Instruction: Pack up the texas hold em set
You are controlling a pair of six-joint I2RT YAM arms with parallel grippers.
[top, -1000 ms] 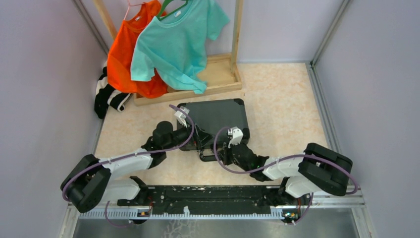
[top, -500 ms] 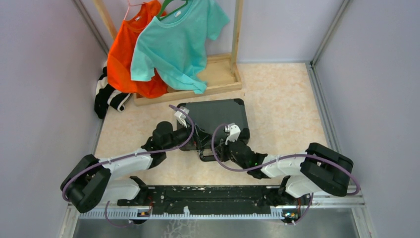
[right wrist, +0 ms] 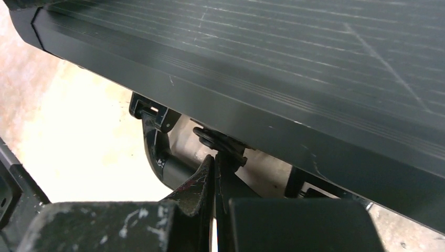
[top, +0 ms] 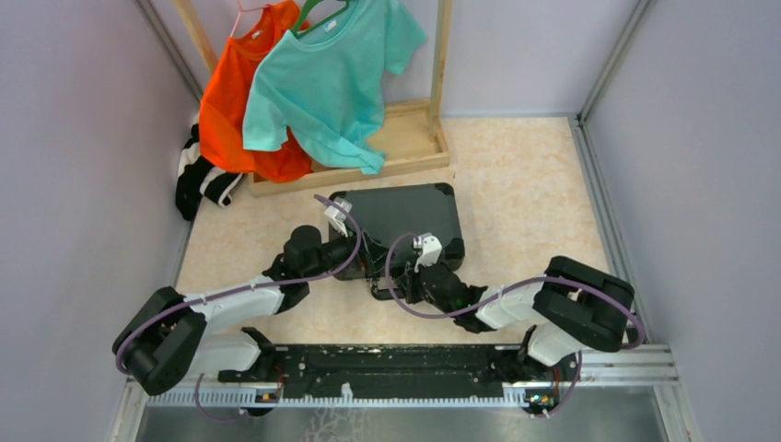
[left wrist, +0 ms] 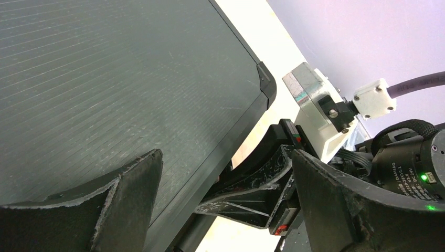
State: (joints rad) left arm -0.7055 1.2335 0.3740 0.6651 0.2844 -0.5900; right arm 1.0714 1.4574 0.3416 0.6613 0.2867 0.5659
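Well, the black briefcase (top: 405, 221) lies shut, its front edge just ahead of both tools; the left gripper (left wrist: 225, 157), wide open and empty, hangs over the lid's near edge and would do well to press down there. The right gripper (right wrist: 215, 168), pinched closed on nothing, has its tips at what looks like the latch (right wrist: 220, 143) beside the handle (right wrist: 153, 142), so a short square push should snap it. No brand shows on the case, and the lens barrel (left wrist: 404, 168) print is too small to read

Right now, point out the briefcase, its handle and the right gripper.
briefcase (top: 410, 214): top view, lid centre.
handle (right wrist: 155, 148): right wrist view, curved end.
right gripper (right wrist: 215, 160): right wrist view, between shut fingertips.
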